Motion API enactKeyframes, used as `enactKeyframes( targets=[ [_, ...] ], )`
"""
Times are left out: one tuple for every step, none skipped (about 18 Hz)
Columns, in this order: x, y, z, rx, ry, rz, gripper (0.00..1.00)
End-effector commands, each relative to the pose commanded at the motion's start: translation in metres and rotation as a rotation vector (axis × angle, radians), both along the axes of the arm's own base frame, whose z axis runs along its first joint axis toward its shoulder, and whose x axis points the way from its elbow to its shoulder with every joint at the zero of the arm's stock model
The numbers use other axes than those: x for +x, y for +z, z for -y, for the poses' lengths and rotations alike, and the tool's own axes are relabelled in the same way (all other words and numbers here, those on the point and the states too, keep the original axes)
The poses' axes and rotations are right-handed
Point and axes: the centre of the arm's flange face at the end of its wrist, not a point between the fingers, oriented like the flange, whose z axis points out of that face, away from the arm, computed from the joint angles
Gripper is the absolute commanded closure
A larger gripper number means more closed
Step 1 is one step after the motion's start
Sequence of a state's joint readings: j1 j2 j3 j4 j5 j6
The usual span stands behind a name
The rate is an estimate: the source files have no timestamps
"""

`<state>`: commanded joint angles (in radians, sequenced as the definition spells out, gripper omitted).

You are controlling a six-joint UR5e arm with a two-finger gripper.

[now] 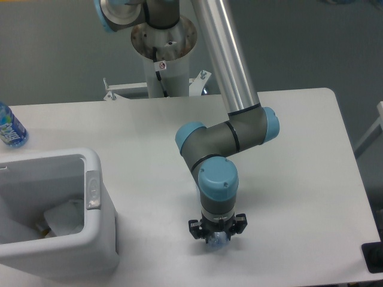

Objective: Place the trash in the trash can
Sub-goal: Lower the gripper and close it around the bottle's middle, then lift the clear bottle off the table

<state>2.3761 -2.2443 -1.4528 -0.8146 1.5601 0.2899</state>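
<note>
My gripper (217, 240) points straight down at the table's front middle. Between its fingers shows the pale blue cap end of the clear crushed plastic bottle (217, 241), and the jaws look shut on it. The arm hides the rest of the bottle. The flattened white carton (63, 217) lies inside the trash can (96, 239), a large white bin at the front left with a grey latch (93, 190) on its rim. The bin stands well to the left of my gripper.
A small bottle with a bright blue label (9, 128) stands at the table's left edge behind the bin. The arm's base column (164, 54) rises behind the table. A dark object (374, 257) sits at the front right corner.
</note>
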Motion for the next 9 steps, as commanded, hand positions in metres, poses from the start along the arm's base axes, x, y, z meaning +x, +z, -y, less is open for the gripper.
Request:
enactKeyframes(
  targets=[
    [-0.004, 0.015, -0.001, 0.020, 0.004, -0.016, 0.40],
    [-0.008, 0.028, -0.002, 0.042, 0.010, -0.030, 0.40],
    [-0.013, 0.041, -0.001, 0.069, 0.014, -0.034, 0.40],
    [-0.014, 0.050, -0.001, 0.097, 0.013, -0.027, 0.40],
    [-0.014, 0.061, 0.000, 0.126, 0.011, -0.020, 0.40],
    [-0.018, 0.074, 0.004, 0.152, 0.011, -0.022, 0.41],
    [-0.019, 0.085, 0.005, 0.173, 0.008, -0.026, 0.41],
    [-0.019, 0.096, 0.007, 0.191, 0.008, -0.033, 0.41],
    [-0.019, 0.111, 0.006, 0.216, 0.007, -0.042, 0.41]
  ],
)
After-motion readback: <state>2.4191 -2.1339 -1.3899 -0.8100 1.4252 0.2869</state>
